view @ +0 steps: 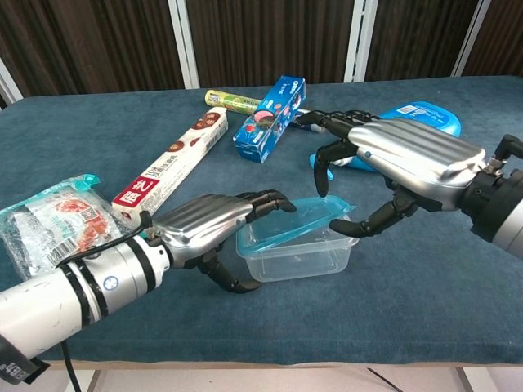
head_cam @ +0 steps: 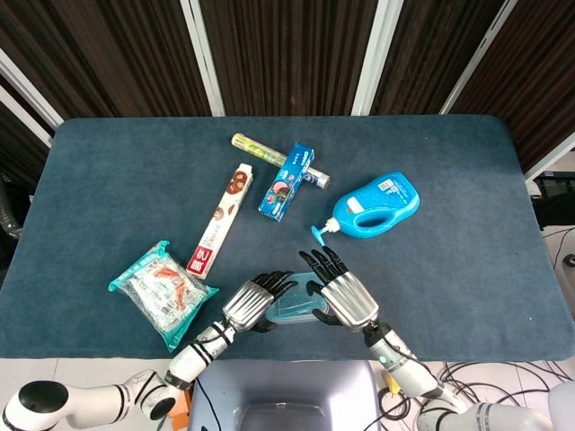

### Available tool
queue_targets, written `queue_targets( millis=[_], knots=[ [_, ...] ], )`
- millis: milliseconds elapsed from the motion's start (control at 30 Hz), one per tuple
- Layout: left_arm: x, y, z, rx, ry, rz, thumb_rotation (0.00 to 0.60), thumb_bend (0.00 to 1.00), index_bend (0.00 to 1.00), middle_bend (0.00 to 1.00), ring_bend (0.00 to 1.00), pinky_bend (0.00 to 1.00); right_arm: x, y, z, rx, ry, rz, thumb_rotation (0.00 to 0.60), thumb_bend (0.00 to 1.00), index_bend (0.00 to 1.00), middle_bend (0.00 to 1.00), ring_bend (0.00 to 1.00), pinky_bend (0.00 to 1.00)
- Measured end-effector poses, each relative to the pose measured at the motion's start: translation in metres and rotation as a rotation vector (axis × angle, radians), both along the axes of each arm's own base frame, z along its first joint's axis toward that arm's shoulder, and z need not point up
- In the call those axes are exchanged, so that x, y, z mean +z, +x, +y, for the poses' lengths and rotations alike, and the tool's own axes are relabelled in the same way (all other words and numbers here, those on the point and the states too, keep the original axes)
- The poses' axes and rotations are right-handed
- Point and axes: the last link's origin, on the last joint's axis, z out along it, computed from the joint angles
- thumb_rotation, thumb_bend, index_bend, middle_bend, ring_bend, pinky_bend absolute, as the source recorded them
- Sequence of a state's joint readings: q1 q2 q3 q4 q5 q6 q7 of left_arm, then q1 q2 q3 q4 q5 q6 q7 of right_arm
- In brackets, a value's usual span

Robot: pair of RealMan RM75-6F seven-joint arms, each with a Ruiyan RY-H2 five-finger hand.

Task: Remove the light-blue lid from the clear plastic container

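Both hands close on one thing at the near edge of the table (head_cam: 108, 189), which is covered in dark blue, felt-like cloth. Ribbed silver plates cover the back of the left hand (view: 208, 224), and its black fingers (view: 270, 198) curl over the left rim of the clear plastic container (view: 298, 260) while the thumb hooks under that side, gripping the box. From the other side the right hand (view: 409, 163) arches over the container, palm down, with dark fingers fanned above it. Its thumb and one finger pinch the right edge of the light-blue lid (view: 302, 219).

That lid is a thin, translucent rectangle with rounded corners. It is tilted: its right side is raised off the container, and its left side lies low at the rim under the left hand's fingers. Below it the container is a shallow, see-through box with rounded corners, resting on the cloth.

Just beyond the container lies a glossy blue detergent bottle (head_cam: 377, 205) on its side, pump nozzle pointing toward the hands. Further back are a blue Oreo cookie carton (head_cam: 287, 180) and a long, narrow biscuit box (head_cam: 220, 220). Left of the container sits a crinkly clear snack bag (head_cam: 160, 292) with teal edges.
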State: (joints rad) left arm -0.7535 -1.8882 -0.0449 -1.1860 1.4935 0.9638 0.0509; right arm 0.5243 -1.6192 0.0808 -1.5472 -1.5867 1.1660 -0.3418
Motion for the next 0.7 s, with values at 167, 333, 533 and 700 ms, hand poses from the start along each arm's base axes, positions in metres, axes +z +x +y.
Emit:
queue_targets(
  millis=[167, 333, 533, 700],
  knots=[
    [0.000, 0.000, 0.000, -0.001, 0.001, 0.002, 0.600, 0.26, 0.18, 0.32, 0.26, 0.25, 0.001, 0.002, 0.000, 0.002, -0.003, 0.001, 0.600, 0.20, 0.51, 0.01, 0.00, 0.00],
    [0.002, 0.002, 0.000, 0.001, 0.003, -0.011, 0.600, 0.26, 0.18, 0.32, 0.26, 0.25, -0.004, -0.001, -0.001, 0.001, 0.007, 0.017, 0.600, 0.20, 0.51, 0.01, 0.00, 0.00],
    [0.004, 0.004, -0.002, 0.007, 0.001, -0.032, 0.600, 0.26, 0.18, 0.32, 0.26, 0.25, -0.018, 0.000, 0.001, 0.004, 0.035, 0.016, 0.600, 0.22, 0.55, 0.04, 0.00, 0.00],
    [0.004, 0.005, -0.003, 0.007, -0.001, -0.037, 0.600, 0.26, 0.18, 0.32, 0.26, 0.23, -0.032, 0.002, 0.005, 0.036, 0.049, 0.015, 0.600, 0.36, 0.62, 0.08, 0.00, 0.00]
  ],
)
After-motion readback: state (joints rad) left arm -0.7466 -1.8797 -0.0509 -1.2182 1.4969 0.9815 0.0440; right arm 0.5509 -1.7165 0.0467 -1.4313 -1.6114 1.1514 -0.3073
